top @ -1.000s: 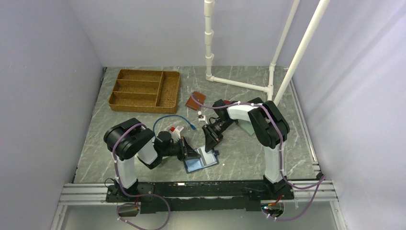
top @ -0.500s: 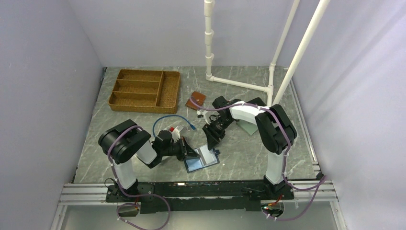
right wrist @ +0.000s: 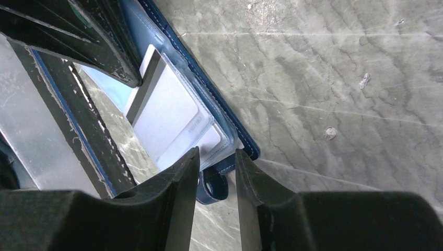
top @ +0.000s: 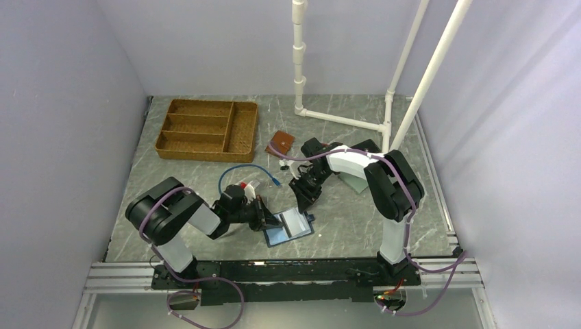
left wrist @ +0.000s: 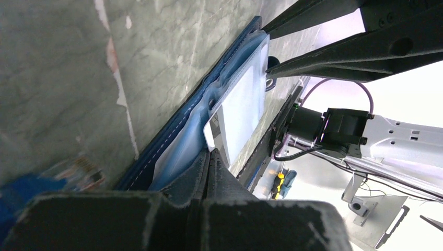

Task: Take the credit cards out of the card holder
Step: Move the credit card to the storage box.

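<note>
The navy card holder (top: 277, 237) lies open on the table between the arms, its glossy light blue inside up. Pale grey credit cards (top: 296, 221) sit in its right half, the top card (right wrist: 167, 117) with a dark strip along one edge. My left gripper (top: 273, 221) is shut, its tips (left wrist: 211, 152) pinching the edge of a card (left wrist: 240, 104). My right gripper (top: 302, 199) hangs over the holder's right edge (right wrist: 230, 120), open by a narrow gap (right wrist: 217, 151). The snap tab (right wrist: 211, 185) shows below that gap. Nothing is between the jaws.
A wicker divided tray (top: 205, 128) stands at the back left. A brown wallet (top: 280, 142) lies behind the right gripper. A blue cable (top: 243, 169) and a red item (top: 245, 186) lie by the left wrist. White pipes (top: 342, 120) run at the back right.
The left arm's elbow has swung left while its gripper stays shut on a card. The right gripper's jaws widened, then narrowed again. The card holder has not moved.
</note>
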